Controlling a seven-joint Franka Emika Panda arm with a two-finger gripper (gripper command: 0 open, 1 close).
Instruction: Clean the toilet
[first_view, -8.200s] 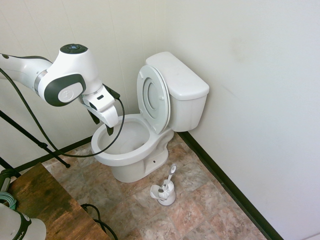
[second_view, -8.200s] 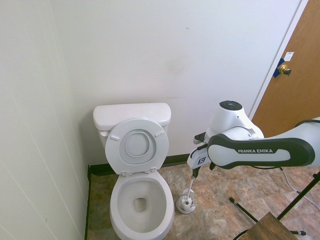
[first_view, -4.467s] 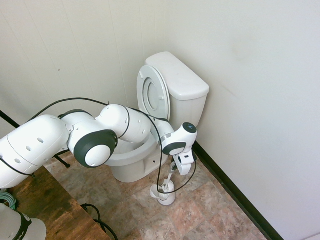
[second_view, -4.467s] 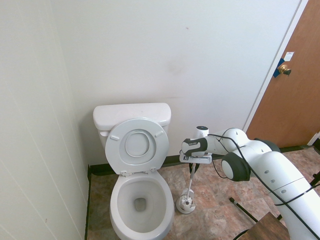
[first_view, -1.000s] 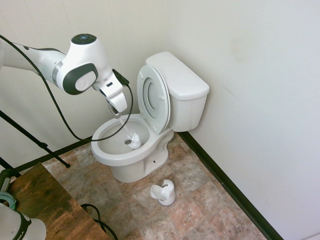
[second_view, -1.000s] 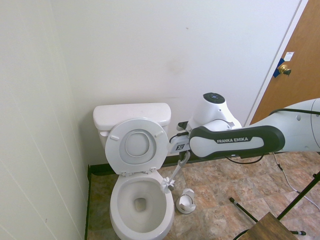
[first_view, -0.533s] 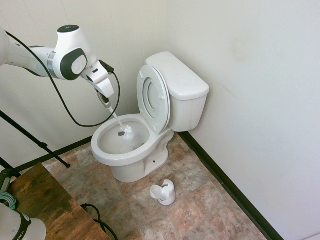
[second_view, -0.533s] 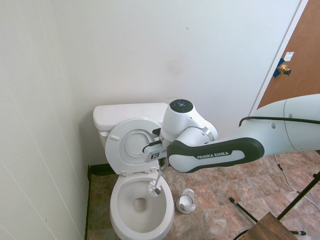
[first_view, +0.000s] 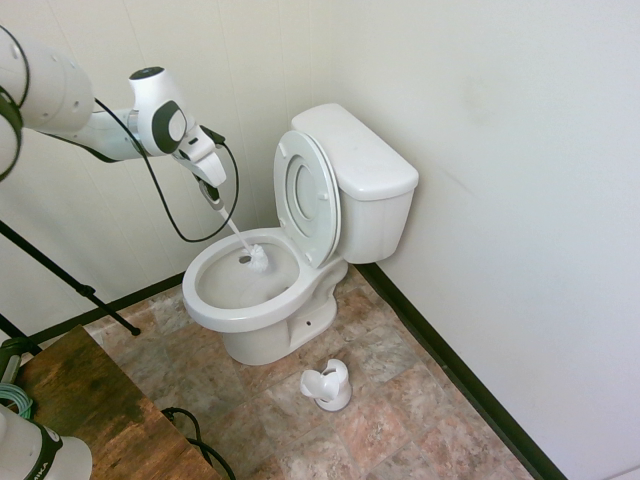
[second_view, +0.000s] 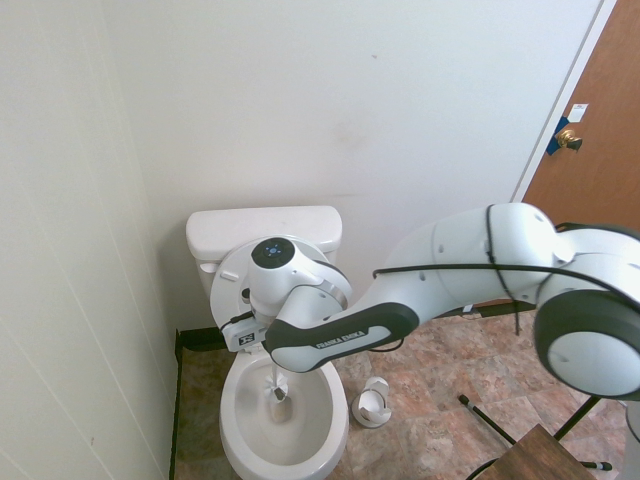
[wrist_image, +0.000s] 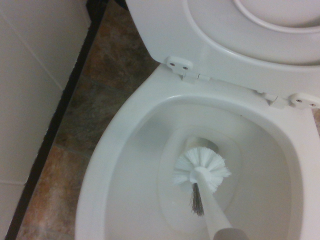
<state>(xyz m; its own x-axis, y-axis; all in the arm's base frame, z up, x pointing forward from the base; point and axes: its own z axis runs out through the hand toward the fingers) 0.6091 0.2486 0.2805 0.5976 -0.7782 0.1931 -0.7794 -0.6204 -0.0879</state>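
Toilet brush (first_view: 256, 259) has swung from its holder (first_view: 328, 385) into the toilet (first_view: 262, 285) bowl.
Gripper (first_view: 211, 195) is pinching the brush handle over the bowl; the toilet stands in the corner, lid up, the holder on the floor beside it.

A small household bathroom, as I see it: a white toilet (first_view: 300, 250) with raised lid in the corner, a brush holder (first_view: 328, 385) on the mottled stone-pattern floor (first_view: 400, 420), and a wooden door (second_view: 585, 170) nearby.
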